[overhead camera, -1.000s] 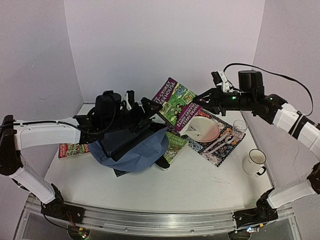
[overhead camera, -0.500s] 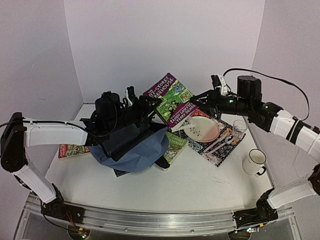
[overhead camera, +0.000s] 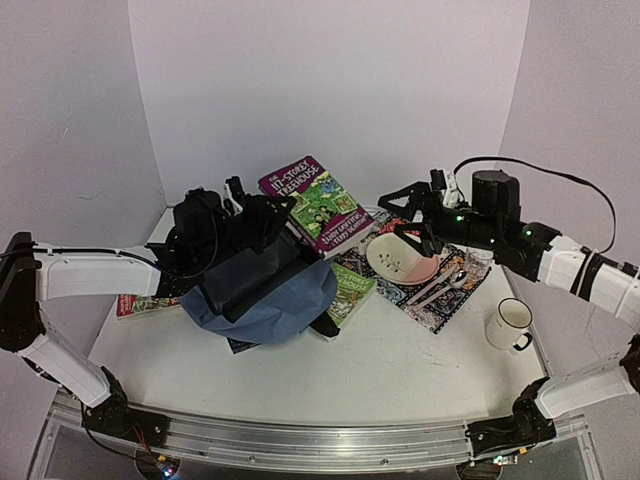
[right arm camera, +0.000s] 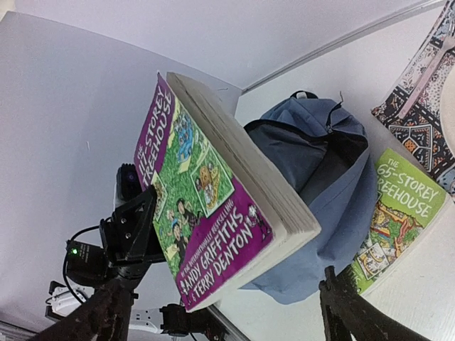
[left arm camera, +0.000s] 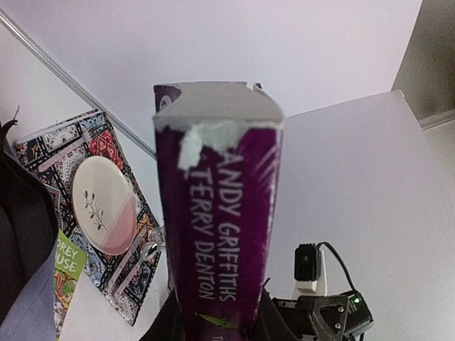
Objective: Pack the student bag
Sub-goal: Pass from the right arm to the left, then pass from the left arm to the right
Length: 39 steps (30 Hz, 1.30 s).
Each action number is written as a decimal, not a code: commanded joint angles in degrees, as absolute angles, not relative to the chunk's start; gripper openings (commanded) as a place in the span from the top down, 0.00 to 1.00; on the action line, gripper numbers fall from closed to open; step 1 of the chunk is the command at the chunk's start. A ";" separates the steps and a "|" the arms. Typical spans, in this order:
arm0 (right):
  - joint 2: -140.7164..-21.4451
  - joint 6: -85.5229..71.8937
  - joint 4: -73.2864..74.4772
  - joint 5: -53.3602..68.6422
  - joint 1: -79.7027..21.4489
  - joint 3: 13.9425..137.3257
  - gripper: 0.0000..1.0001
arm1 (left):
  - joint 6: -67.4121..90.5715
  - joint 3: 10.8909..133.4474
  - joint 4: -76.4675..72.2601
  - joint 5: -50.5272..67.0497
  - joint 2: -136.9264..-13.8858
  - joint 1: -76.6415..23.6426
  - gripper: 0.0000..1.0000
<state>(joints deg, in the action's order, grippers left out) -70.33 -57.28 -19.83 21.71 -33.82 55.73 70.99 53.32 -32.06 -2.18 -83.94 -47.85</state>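
Note:
The student bag (overhead camera: 270,300) is a soft grey-blue backpack slumped on the table's left half, its dark mouth facing up; it also shows in the right wrist view (right arm camera: 323,167). My left gripper (overhead camera: 280,218) hangs above the mouth, shut on the near end of a purple book (overhead camera: 322,203). In the left wrist view the book's spine (left arm camera: 220,213) stands up from between the fingers of the left gripper (left arm camera: 217,323). My right gripper (overhead camera: 408,218) is open, right of the book and apart from it. In its own view the right gripper (right arm camera: 227,312) spreads wide below the book (right arm camera: 213,213).
A green book (overhead camera: 352,288) lies against the bag's right side. Another book (overhead camera: 145,301) lies at the left. A patterned placemat (overhead camera: 440,305) holds a plate (overhead camera: 403,258) and cutlery (overhead camera: 440,285). A glass (overhead camera: 480,252) and a white mug (overhead camera: 510,324) stand at the right.
My right gripper has opened and let go of the purple book, drawing back to the right. The left gripper has shut on the book and carried it left and lower, over the bag.

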 commanded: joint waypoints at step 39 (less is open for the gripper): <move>-95.17 -74.36 -74.33 23.96 -40.92 61.81 0.58 | 78.70 44.69 -42.54 -8.38 -70.86 -47.29 1.00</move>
